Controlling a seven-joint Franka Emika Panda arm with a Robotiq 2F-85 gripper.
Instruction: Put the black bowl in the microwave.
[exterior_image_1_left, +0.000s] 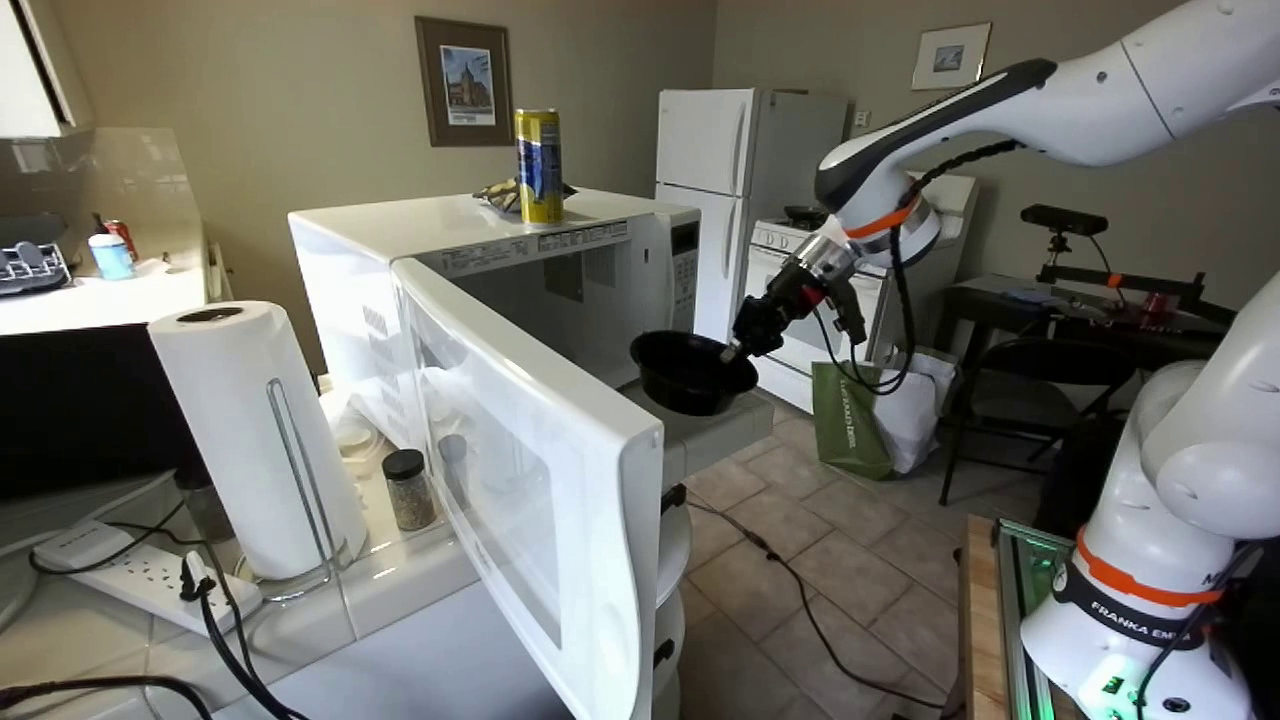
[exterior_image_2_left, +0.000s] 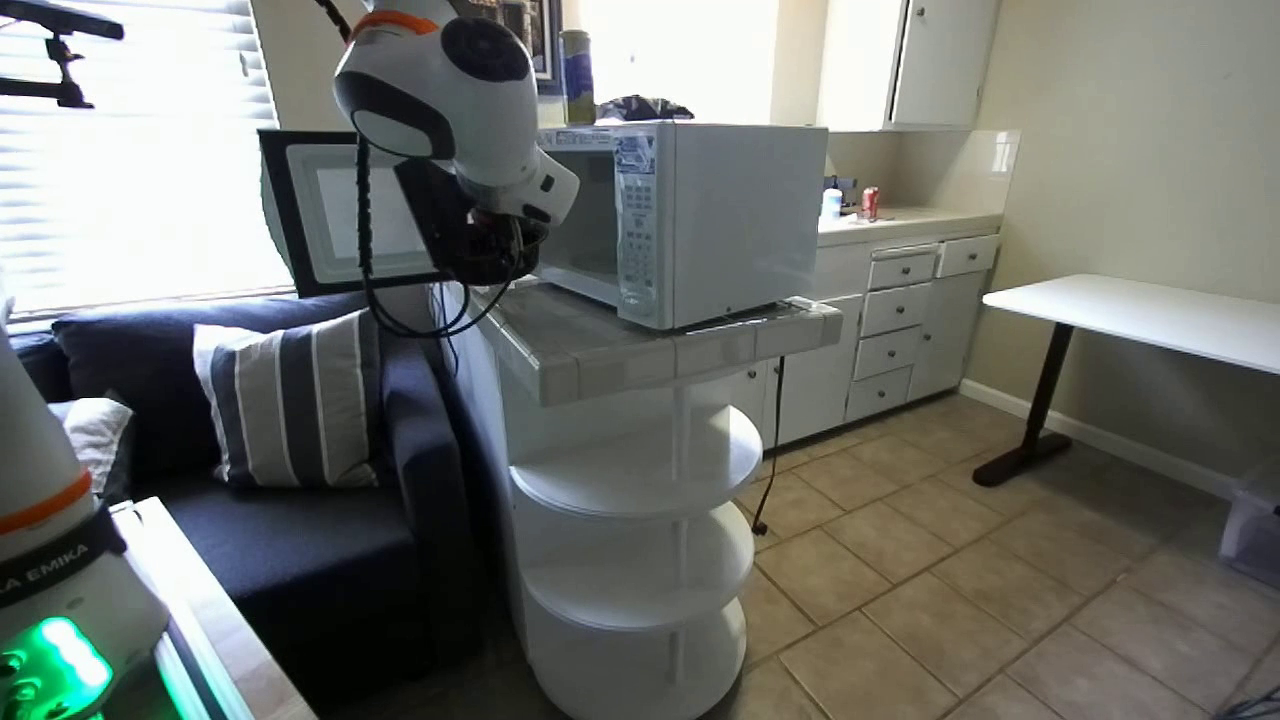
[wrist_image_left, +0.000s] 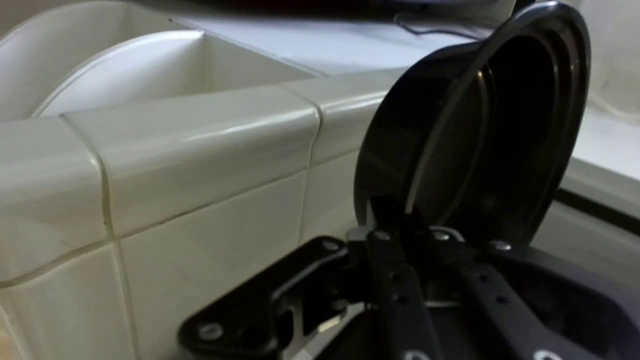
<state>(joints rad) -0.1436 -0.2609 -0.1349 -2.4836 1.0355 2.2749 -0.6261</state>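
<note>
The black bowl (exterior_image_1_left: 690, 378) is held in the air above the tiled counter, in front of the microwave (exterior_image_1_left: 345, 265), with its opening facing up. My gripper (exterior_image_1_left: 732, 352) is shut on the bowl's rim, one finger inside and one outside. The wrist view shows the bowl (wrist_image_left: 400, 145) between the fingertips (wrist_image_left: 400, 212). The microwave's door (exterior_image_1_left: 500, 480) stands wide open and its dark cavity (exterior_image_1_left: 590, 300) shows. The microwave also appears in an exterior view (exterior_image_2_left: 740, 220), where I cannot make out the bowl behind the dark gripper (exterior_image_2_left: 500, 250).
The tiled counter edge (wrist_image_left: 200, 135) lies close to the bowl. A tall yellow-blue can (exterior_image_1_left: 540, 165) stands on the microwave. A paper towel roll (exterior_image_1_left: 260, 440), a spice jar (exterior_image_1_left: 408, 490) and a power strip (exterior_image_1_left: 140, 580) are beside the door. Round white shelves (exterior_image_2_left: 640, 480) are below the counter.
</note>
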